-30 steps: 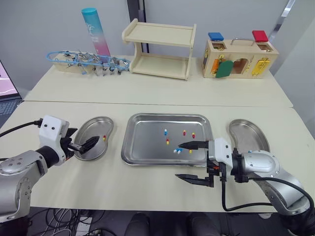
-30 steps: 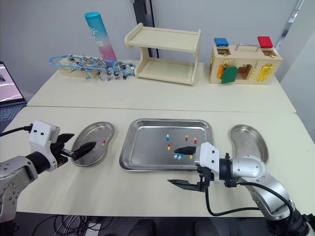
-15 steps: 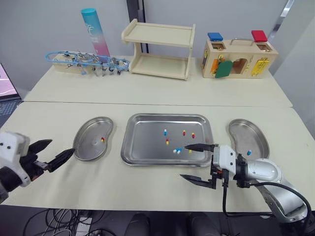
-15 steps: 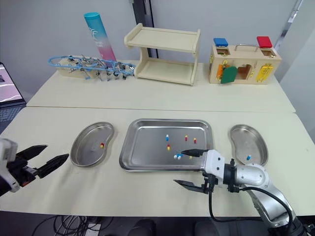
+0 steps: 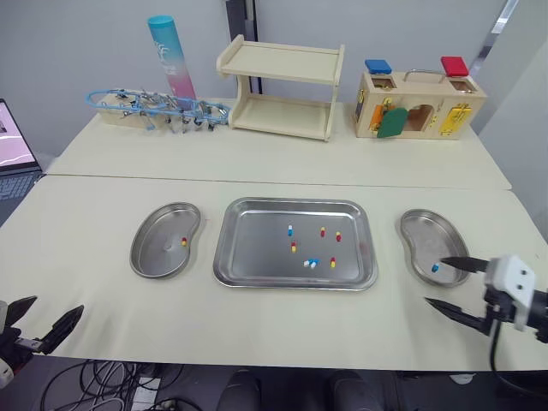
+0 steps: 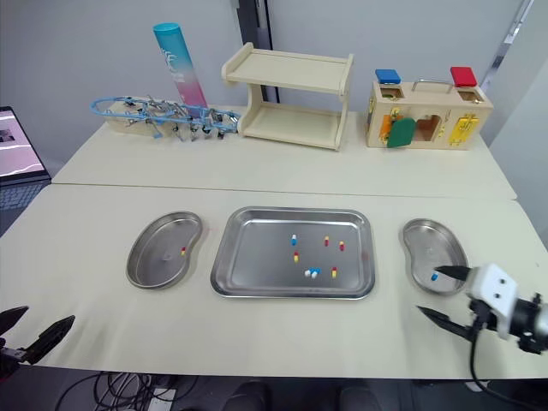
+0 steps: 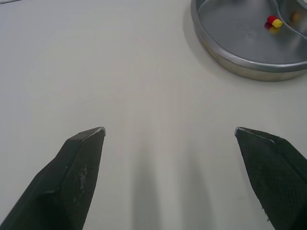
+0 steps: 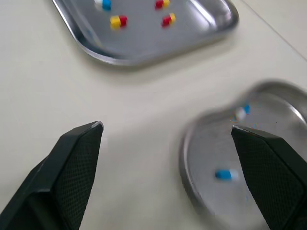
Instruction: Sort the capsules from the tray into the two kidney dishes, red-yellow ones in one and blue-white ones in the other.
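Note:
A steel tray [image 5: 257, 253] at the table's centre holds several capsules: red-yellow ones [image 5: 322, 231] and blue-white ones [image 5: 310, 264]. To its left, a kidney dish [image 5: 154, 257] holds a red-yellow capsule [image 5: 183, 242]. The right kidney dish [image 5: 418, 240] holds a blue-white capsule [image 5: 435, 267]. My left gripper [image 5: 58, 303] hangs open and empty at the table's front left edge, well short of the left dish [image 7: 240, 57]. At the near edge of the right dish [image 8: 201, 158], my right gripper [image 5: 433, 280] is open and empty.
Along the back stand a wooden shelf [image 5: 278, 90], a blue-pink tube [image 5: 169, 56], a rack of blue clips [image 5: 154, 110] and a wooden lock box [image 5: 418, 103]. A laptop [image 5: 13, 145] shows at the far left.
Both arms have pulled back and outward. The left gripper left the left dish for the front left edge. The right gripper moved from the tray's front to the right dish. Both stayed open.

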Controlling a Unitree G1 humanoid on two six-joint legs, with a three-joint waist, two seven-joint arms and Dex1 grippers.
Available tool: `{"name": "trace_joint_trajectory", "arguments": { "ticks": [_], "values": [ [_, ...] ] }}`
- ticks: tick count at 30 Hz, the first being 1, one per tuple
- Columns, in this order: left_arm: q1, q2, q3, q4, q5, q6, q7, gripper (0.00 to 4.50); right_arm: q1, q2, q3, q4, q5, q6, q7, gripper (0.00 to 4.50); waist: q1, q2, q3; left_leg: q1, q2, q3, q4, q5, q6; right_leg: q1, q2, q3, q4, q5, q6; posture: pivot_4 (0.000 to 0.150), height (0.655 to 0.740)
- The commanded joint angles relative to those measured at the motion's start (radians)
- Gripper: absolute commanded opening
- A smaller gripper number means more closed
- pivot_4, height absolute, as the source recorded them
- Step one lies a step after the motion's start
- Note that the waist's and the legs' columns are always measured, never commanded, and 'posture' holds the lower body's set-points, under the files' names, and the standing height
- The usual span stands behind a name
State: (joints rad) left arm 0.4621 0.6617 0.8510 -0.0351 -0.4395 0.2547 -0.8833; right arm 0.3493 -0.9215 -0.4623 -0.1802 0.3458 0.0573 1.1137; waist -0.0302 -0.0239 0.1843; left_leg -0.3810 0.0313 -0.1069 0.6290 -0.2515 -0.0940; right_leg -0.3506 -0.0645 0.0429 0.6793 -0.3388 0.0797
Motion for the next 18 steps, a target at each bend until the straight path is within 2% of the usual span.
{"name": "trace_joint_trajectory", "arguments": {
  "ticks": [1,8,18],
  "values": [
    [0.006,0.016,0.019,0.011,-0.024,-0.019,-0.01,4.49,0.017,-0.029,-0.088,0.088,-0.009,-0.057,0.04,4.5,-0.001,0.0,0.0,0.0,0.0,0.0,0.0,0.0,0.0,0.0,0.0,0.0,0.0,0.0,0.0,0.15,0.74],
    [0.037,0.002,0.0,0.009,-0.016,-0.053,-0.03,4.49,-0.041,-0.051,-0.085,0.226,-0.014,-0.056,0.044,4.5,-0.014,0.0,0.0,0.001,0.0,0.001,0.0,0.0,0.0,0.0,0.0,0.001,0.001,0.0,0.0,0.15,0.74],
    [0.093,-0.024,-0.002,-0.032,-0.04,-0.076,-0.04,4.49,-0.116,-0.065,-0.035,0.306,-0.034,-0.095,0.073,4.5,-0.01,0.0,0.0,0.001,0.0,0.001,0.0,0.0,0.0,0.0,0.0,0.001,0.0,0.0,0.0,0.15,0.74]
  ]
}}
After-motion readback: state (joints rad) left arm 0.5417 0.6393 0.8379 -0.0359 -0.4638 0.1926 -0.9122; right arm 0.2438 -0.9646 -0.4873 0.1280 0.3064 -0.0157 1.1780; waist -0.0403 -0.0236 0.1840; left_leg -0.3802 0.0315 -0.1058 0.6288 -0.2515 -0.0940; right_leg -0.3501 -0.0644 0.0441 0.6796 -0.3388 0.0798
